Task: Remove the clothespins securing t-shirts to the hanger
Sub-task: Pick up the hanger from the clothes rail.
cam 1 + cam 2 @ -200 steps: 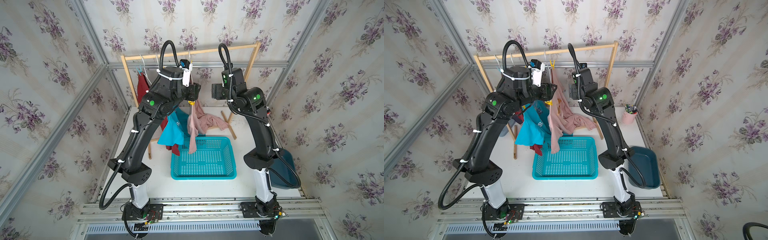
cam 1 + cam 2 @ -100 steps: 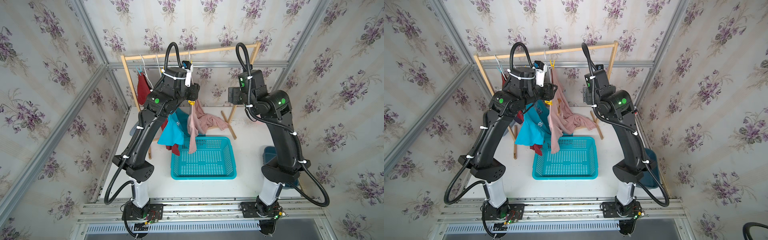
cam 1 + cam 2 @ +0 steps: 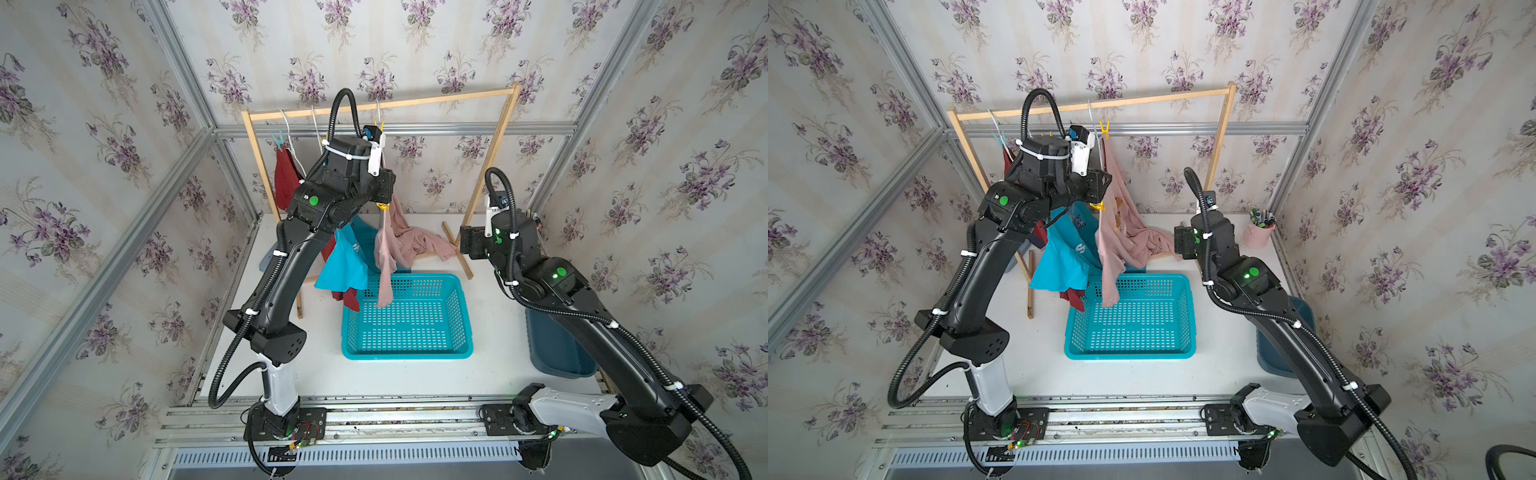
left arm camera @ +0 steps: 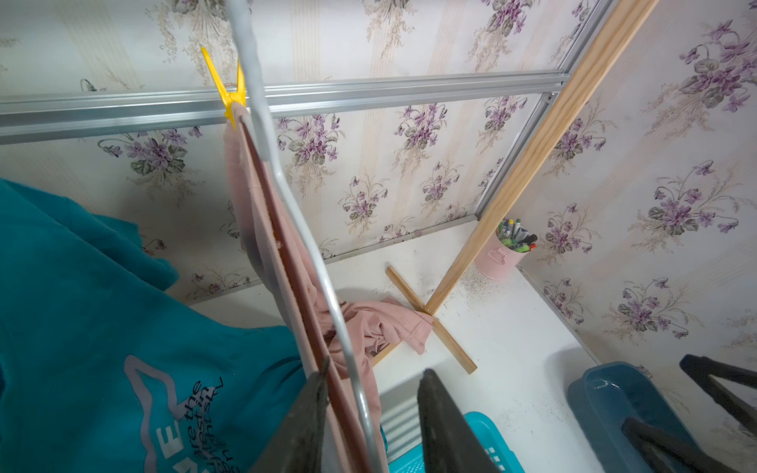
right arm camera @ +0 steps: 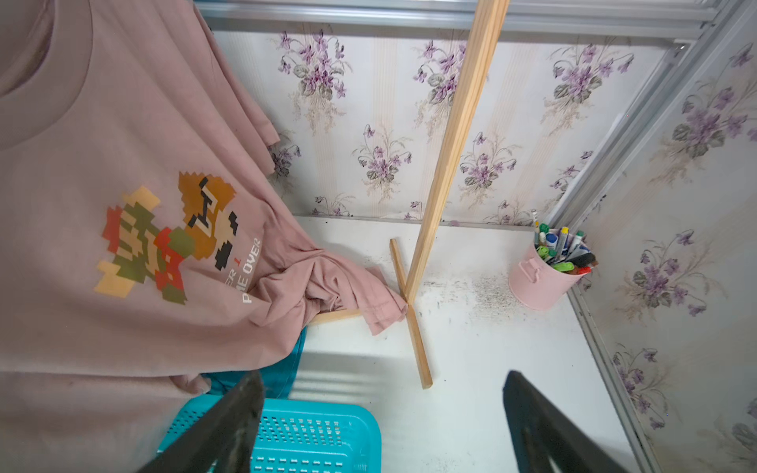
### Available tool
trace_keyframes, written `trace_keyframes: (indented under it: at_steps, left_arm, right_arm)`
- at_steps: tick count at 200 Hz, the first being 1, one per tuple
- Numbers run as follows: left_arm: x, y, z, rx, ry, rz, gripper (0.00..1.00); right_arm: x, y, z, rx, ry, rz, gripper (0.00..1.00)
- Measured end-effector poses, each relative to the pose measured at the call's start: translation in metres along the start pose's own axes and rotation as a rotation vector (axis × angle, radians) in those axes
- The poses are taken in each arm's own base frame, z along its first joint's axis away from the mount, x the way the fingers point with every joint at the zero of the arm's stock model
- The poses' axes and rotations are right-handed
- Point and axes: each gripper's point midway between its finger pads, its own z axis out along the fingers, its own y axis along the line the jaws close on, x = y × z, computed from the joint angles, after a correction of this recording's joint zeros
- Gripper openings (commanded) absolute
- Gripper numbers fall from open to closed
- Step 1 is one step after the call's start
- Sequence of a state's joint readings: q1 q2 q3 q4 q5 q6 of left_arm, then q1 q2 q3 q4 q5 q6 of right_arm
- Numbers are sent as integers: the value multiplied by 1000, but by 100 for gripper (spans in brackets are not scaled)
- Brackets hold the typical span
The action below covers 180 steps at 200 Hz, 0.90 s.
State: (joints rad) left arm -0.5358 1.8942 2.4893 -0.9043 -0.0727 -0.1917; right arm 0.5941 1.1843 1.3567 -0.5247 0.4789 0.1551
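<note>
While the right gripper (image 5: 381,385), wide apart and empty, has dropped back to the right, the left gripper (image 4: 375,370) has narrowed astride the pink shirt (image 4: 262,213) and hanger wire (image 4: 327,286) at the near yellow pin (image 3: 1096,205). Whether it pinches yet, I can't tell. The far pin (image 4: 231,92) looks untouched.

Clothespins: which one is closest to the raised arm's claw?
The lower yellow clothespin on the pale pink t-shirt, right by the left gripper. The upper yellow clothespin sits higher on that hanger; the light blue clothespin is over by the dark red t-shirt.
</note>
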Motion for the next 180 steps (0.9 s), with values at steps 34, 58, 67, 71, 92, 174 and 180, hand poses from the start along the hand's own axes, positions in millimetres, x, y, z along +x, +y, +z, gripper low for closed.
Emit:
trace_keyframes:
  at_steps: [34,58,67,71,92,174,180]
  left_arm:
    - [6,2,6,0,21,-7,18]
    - [7,3,6,-2,22,-22,1]
    - [7,2,6,2,22,-12,0]
    - [7,1,6,12,24,-10,0]
    - [4,-1,-1,21,14,-10,0]
    - [-15,-9,-41,73,-52,19,0]
    - [-16,-10,-44,78,-58,22,0]
  right_arm:
    - [-3,-3,7,-13,-48,35,89]
    - [-4,-7,14,-28,-64,56,89]
    - [-4,-12,17,-18,-71,65,89]
    - [-4,-14,18,-12,-74,68,89]
    - [-3,-13,18,-36,-86,77,89]
    - [-13,-13,18,-78,-138,107,90]
    - [-13,-14,18,-80,-137,107,90]
